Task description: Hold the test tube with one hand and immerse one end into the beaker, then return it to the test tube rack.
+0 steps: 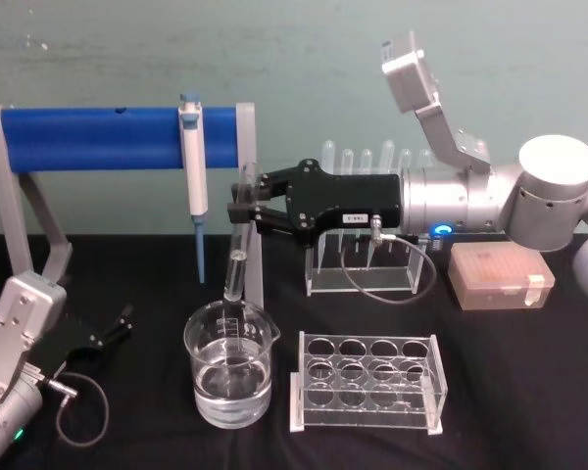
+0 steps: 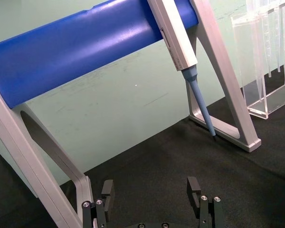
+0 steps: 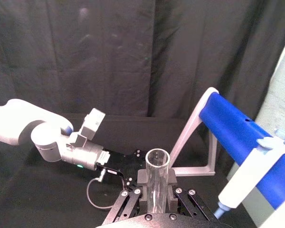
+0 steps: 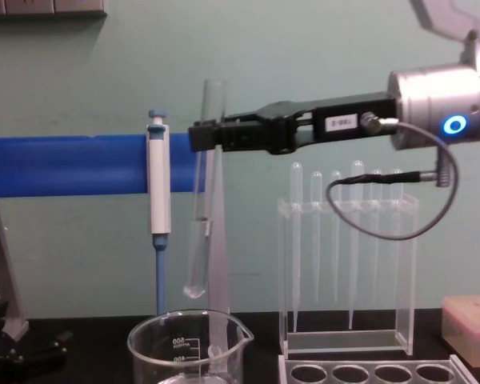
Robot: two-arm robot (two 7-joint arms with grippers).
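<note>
The right gripper (image 1: pixel 247 206) is clenched on the upper part of the test tube (image 4: pixel 198 216) and holds it almost upright at 12 o'clock of the beaker (image 1: pixel 230 377). The round end hangs just above the rim, not yet in the clear liquid. The dipping step is in hand, I judge. Next it needs a straight descent, clear of the glass wall. The test tube rack (image 1: pixel 367 382) stands at the beaker's 3 o'clock. The left gripper (image 1: pixel 113 328) lies released on the bench (image 1: pixel 529 392) at 9 o'clock.
</note>
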